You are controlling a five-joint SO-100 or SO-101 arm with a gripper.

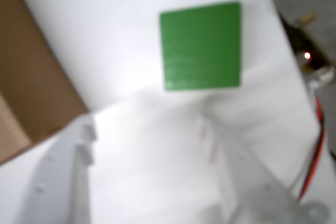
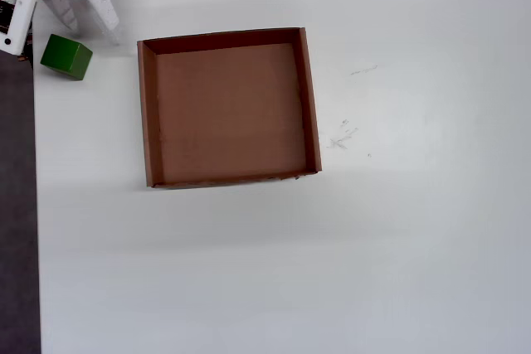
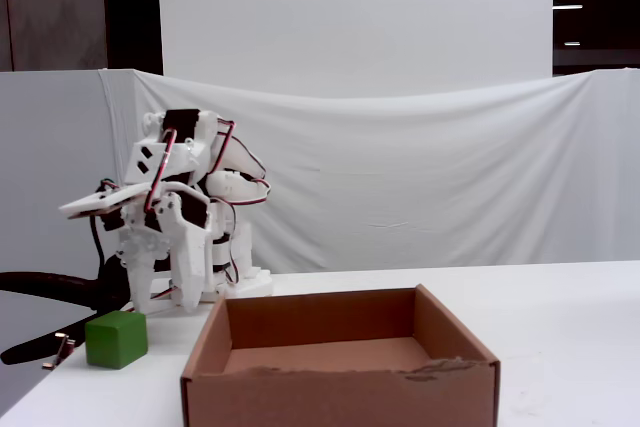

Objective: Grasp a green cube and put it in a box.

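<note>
Here the white end effector (image 1: 149, 129) hangs low over the bench (image 2: 332, 271), its two fingers spread apart and holding nothing. In the wrist view the green cube (image 1: 201, 45) sits on the bench just beyond the fingertips, ahead of the gap and slightly toward the right finger, not yet between the fingers. It shows a square face, so no long axis to line up with. In the overhead view the end effector (image 2: 83, 7) is just above the green cube (image 2: 66, 56), near the bench's left edge. The cardboard box (image 2: 148, 113) lies to the end effector's side, near but apart from the cube, and is empty. Likely the next move is a short forward reach.
</note>
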